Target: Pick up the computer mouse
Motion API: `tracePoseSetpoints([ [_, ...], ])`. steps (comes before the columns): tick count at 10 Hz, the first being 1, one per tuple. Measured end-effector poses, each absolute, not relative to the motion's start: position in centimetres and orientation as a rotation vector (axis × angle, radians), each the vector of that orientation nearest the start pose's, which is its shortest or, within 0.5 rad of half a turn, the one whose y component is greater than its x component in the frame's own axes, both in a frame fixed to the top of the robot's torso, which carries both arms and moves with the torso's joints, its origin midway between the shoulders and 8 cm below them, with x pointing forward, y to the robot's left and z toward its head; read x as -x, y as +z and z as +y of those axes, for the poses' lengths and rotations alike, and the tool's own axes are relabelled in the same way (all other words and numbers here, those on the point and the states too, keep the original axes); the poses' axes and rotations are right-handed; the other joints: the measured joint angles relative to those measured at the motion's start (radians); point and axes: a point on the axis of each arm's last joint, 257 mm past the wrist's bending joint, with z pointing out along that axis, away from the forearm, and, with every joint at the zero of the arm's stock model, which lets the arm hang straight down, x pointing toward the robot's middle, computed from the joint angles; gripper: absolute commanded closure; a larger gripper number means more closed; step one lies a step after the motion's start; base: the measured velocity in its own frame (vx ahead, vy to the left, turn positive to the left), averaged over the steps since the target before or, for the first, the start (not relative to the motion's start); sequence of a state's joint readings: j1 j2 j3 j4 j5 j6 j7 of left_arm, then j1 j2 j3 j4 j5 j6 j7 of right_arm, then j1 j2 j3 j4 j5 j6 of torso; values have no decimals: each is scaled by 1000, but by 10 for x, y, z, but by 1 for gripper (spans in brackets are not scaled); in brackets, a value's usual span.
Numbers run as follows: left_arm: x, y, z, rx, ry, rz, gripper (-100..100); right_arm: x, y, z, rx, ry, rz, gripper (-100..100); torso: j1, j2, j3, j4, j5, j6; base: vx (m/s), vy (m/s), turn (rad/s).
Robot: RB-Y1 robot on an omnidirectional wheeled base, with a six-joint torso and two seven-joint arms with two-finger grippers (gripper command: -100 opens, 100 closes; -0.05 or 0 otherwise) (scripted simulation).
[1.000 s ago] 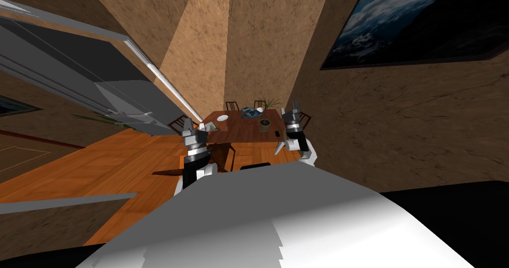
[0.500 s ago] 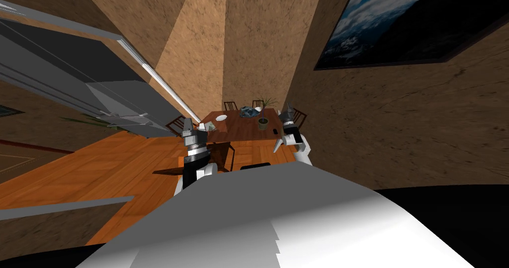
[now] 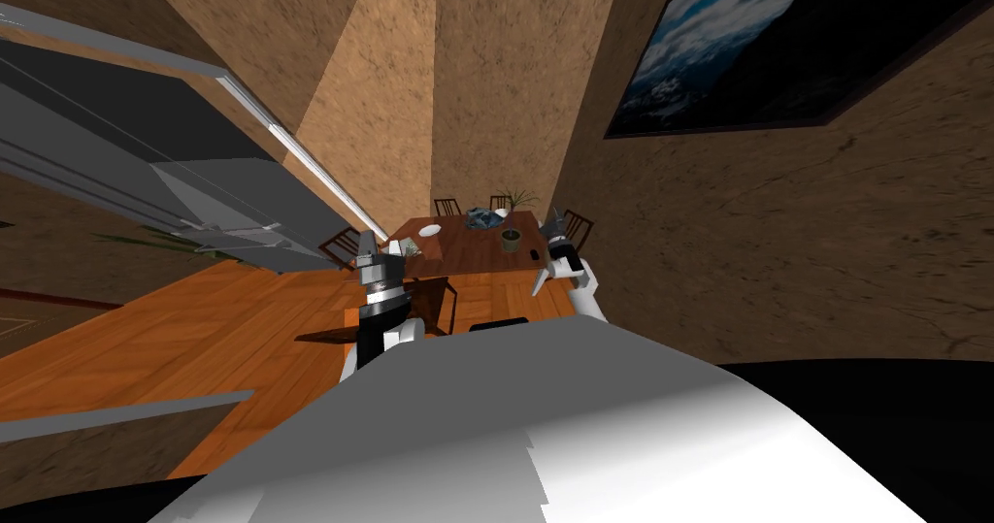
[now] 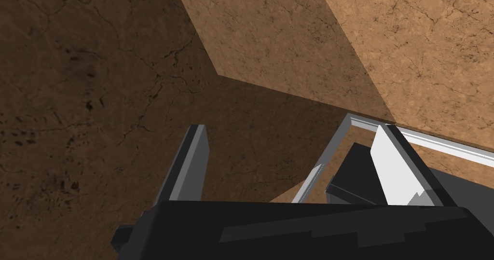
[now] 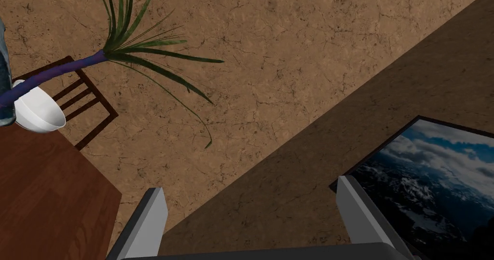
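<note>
The computer mouse (image 3: 534,254) is a small dark thing near the right edge of a dark wooden table (image 3: 466,252), seen far off in the head view. My right gripper (image 3: 554,221) hangs just right of that edge, close to the mouse, with its fingers open and nothing between them (image 5: 251,218). The right wrist view catches the table's far corner (image 5: 43,194). My left gripper (image 3: 367,245) is raised at the table's left side, open and empty (image 4: 294,160).
On the table stand a potted plant (image 3: 511,240), a white bowl (image 5: 38,110), a plate (image 3: 430,230) and a bluish heap (image 3: 482,218). Chairs (image 3: 447,206) ring the table. A grey open door (image 3: 194,197) stands at the left, and a large picture (image 3: 777,51) hangs on the right wall.
My right arm has reached forward and a little left, nearer the table's right edge. The whole head view has shifted slightly. The left arm has stayed put.
</note>
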State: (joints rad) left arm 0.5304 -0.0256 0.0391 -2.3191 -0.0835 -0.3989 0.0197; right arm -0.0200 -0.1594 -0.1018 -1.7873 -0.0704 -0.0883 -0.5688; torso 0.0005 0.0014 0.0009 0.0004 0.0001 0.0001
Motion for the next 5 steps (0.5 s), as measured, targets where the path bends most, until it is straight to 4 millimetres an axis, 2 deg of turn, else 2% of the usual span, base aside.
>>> tracePoseSetpoints([
  [2,-349,12,293,702,-1191,691,0,-549,-87,-304,-1337,1707,714,-100,0,-1,0,0,0,0,-17,-1,-46],
  [5,-349,12,293,702,-1191,691,0,-567,-119,-304,-1487,1704,710,-100,0,-2,-1,0,0,0,-5,-4,-52],
])
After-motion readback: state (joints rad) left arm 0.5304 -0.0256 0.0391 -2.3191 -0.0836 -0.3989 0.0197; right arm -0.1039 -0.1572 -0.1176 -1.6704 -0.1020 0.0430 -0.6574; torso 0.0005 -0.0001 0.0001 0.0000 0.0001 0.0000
